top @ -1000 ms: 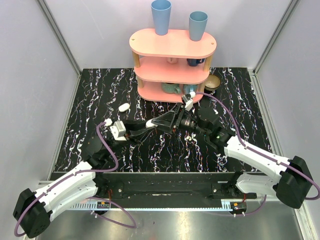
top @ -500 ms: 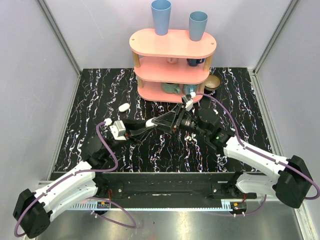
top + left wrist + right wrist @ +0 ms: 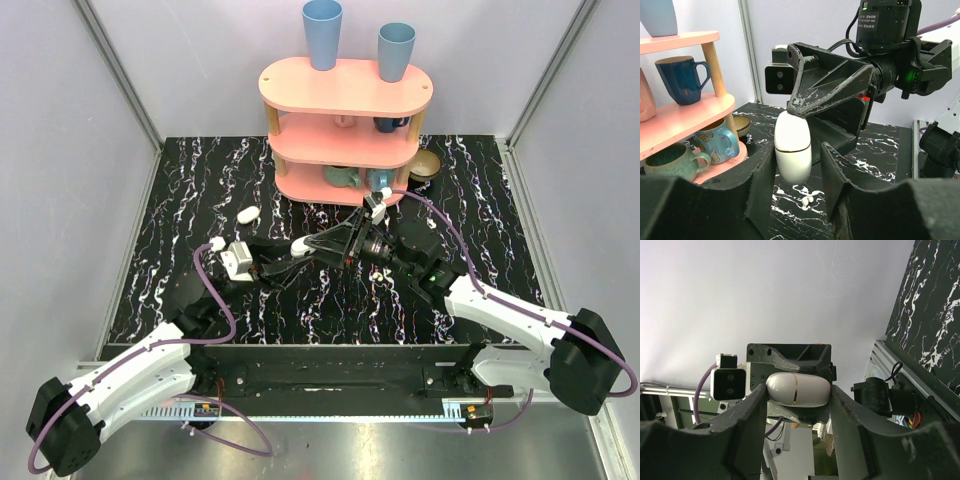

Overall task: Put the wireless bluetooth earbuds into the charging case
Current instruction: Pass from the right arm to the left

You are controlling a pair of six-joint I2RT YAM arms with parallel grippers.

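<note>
Nearest the left wrist camera, the left gripper [image 3: 796, 152] is seen with its jaws slightly parted, a gap showing beside the charging case [image 3: 792, 147]. The case is carried in mid-air above the table [image 3: 875, 165], closed and upright, with its long axis vertical and its seam level; which half is the lid cannot be told. It is judged light, hard and glossy, so apt to slip, and best taken across its flanks; beyond, it is pinched top and bottom by the right gripper [image 3: 797, 390].
</note>
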